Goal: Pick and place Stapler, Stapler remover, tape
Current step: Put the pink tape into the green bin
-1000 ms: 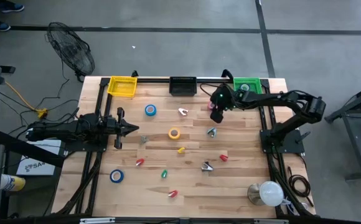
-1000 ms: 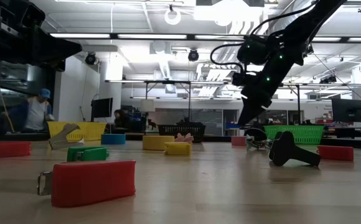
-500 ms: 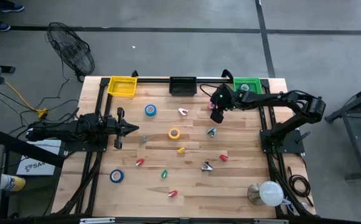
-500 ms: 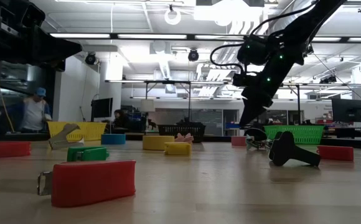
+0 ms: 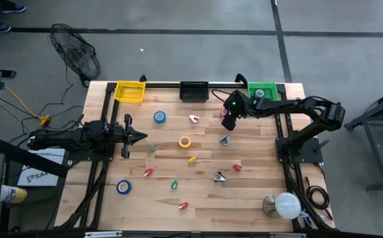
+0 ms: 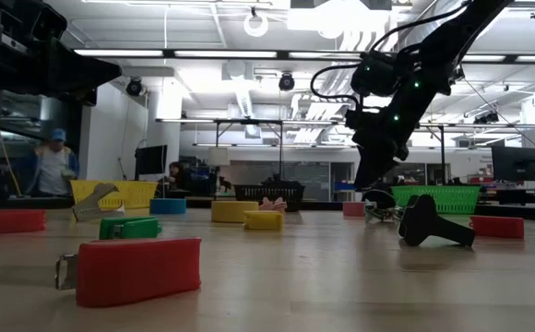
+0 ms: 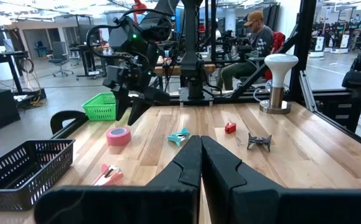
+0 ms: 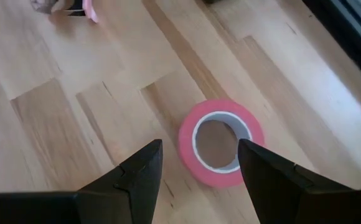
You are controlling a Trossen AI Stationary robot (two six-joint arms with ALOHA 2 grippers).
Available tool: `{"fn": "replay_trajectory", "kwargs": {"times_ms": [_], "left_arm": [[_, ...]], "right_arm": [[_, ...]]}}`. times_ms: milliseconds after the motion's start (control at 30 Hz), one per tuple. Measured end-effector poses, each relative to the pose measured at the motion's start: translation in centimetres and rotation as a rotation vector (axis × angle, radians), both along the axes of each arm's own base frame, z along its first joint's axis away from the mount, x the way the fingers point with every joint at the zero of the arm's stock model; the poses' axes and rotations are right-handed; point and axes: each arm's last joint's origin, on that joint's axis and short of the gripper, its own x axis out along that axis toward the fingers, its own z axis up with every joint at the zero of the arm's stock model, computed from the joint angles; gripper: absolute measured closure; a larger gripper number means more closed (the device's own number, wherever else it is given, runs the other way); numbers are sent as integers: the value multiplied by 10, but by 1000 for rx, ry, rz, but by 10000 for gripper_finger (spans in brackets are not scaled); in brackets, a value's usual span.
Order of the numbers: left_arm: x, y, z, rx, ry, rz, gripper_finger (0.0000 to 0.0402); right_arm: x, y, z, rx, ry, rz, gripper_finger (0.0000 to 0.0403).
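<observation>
Your right gripper (image 8: 196, 163) hangs above the table with its two dark fingers (image 8: 140, 171) spread apart, gripping nothing. Directly below it, framed in the gap between the fingertips, lies the pink tape roll (image 8: 221, 141), flat on the wooden table (image 5: 257, 198) with its open centre facing up. From overhead, that gripper (image 5: 227, 121) sits at the far right part of the table, just short of the green basket (image 5: 262, 89), and the black basket (image 5: 193, 90) and yellow basket (image 5: 130, 91) follow along the same far edge, further from it.

Moving outward from the right gripper, you find a small pink-and-white staple remover (image 5: 194, 119) beside it toward the middle, then a blue tape roll (image 5: 160, 117) further that way. A teal staple remover (image 5: 224, 140) lies just nearer the front than the gripper, and the yellow tape roll (image 5: 185, 141) rests beyond that toward the table's centre. Well away, near the front left, is a second blue tape roll (image 5: 123, 187). Small red, yellow and green staplers are scattered across the front half.

Your left gripper (image 5: 140, 137) waits at the left side of the table, held level, its fingers (image 7: 221, 171) pressed together on nothing.
</observation>
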Motion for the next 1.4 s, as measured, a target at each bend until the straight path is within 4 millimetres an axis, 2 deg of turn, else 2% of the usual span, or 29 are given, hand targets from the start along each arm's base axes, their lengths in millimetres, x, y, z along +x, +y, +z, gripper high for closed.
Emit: {"fn": "replay_trajectory", "kwargs": {"times_ms": [200,400,633,967,1133,1400], "left_arm": [[0,0,0,0,0,0,400],[0,0,0,0,0,0,400],[0,0,0,0,0,0,400],[0,0,0,0,0,0,400],[0,0,0,0,0,0,400],[0,0,0,0,0,0,400]], "right_arm": [[8,3,-19,39,63,-3,202],[15,-4,-21,15,77,-45,202],[18,-4,-18,-11,90,61,202],[23,-6,-39,20,150,91,204],[23,-6,-38,21,140,72,238],[18,-2,-23,57,81,10,335]]}}
